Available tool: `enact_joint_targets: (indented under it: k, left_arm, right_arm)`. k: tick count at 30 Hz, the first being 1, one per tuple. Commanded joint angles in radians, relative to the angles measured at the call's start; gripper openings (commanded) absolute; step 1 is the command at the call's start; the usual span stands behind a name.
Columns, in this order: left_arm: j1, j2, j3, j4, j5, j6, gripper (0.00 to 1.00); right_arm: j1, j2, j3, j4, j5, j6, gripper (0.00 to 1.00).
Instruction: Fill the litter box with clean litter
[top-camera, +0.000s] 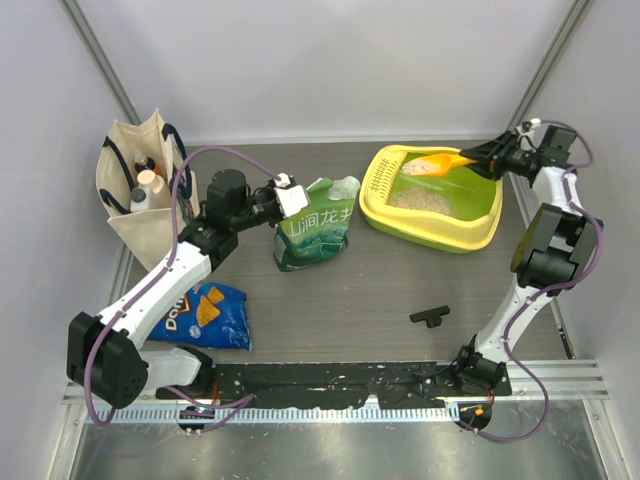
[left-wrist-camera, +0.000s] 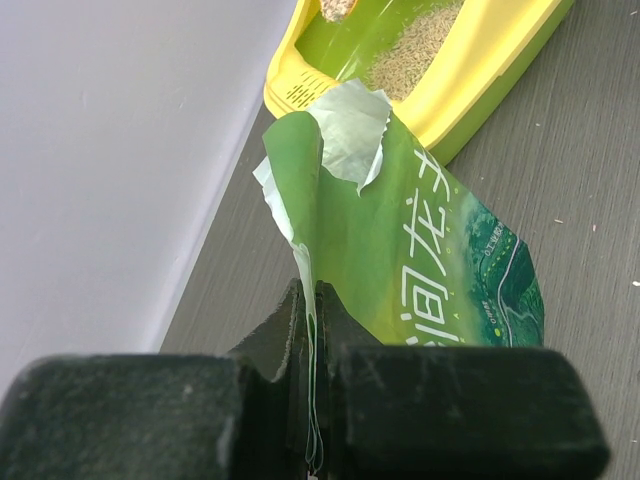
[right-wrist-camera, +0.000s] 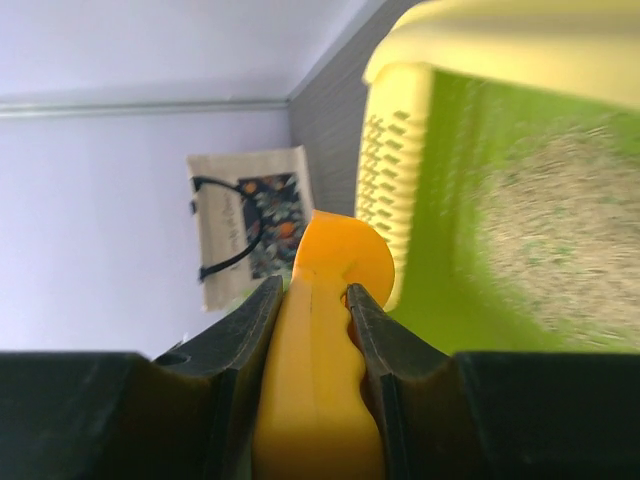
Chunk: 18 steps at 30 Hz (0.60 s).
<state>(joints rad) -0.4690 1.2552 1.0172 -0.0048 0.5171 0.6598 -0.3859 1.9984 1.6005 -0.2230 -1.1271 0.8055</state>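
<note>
The litter box (top-camera: 470, 232), yellow rim and lime-green basin with a slotted grate (top-camera: 379, 177) at its left end, sits at the back right; it also shows in the left wrist view (left-wrist-camera: 500, 50) and the right wrist view (right-wrist-camera: 470, 150). Clean litter (top-camera: 418, 200) covers part of the basin floor. My right gripper (top-camera: 482, 158) is shut on the handle of an orange scoop (right-wrist-camera: 320, 340), whose bowl (top-camera: 432, 165) holds litter above the basin. My left gripper (top-camera: 287, 198) is shut on the top edge of the green pouch (left-wrist-camera: 420, 250), which stands left of the box.
A canvas tote (top-camera: 140, 190) with bottles stands at the back left. A blue Doritos bag (top-camera: 205, 315) lies at the front left. A small black part (top-camera: 429, 316) lies near the right arm's base. White walls close in the back and sides.
</note>
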Motion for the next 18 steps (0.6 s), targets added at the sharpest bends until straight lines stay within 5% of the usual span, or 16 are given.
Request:
enact_joint_targets:
  k: [1, 7, 18]
  left_arm:
    - [0.009, -0.069, 0.023, 0.146, 0.027, 0.015, 0.0]
    - [0.009, -0.065, 0.026, 0.146, 0.029, 0.011, 0.0]
    - [0.009, -0.069, -0.011, 0.16, 0.031, 0.009, 0.0]
  right_arm:
    - [-0.047, -0.035, 0.142, -0.29, 0.128, -0.337, 0.01]
    - [-0.047, -0.046, 0.231, -0.433, 0.349, -0.563, 0.01]
    - [-0.035, -0.122, 0.22, -0.458, 0.569, -0.64, 0.01]
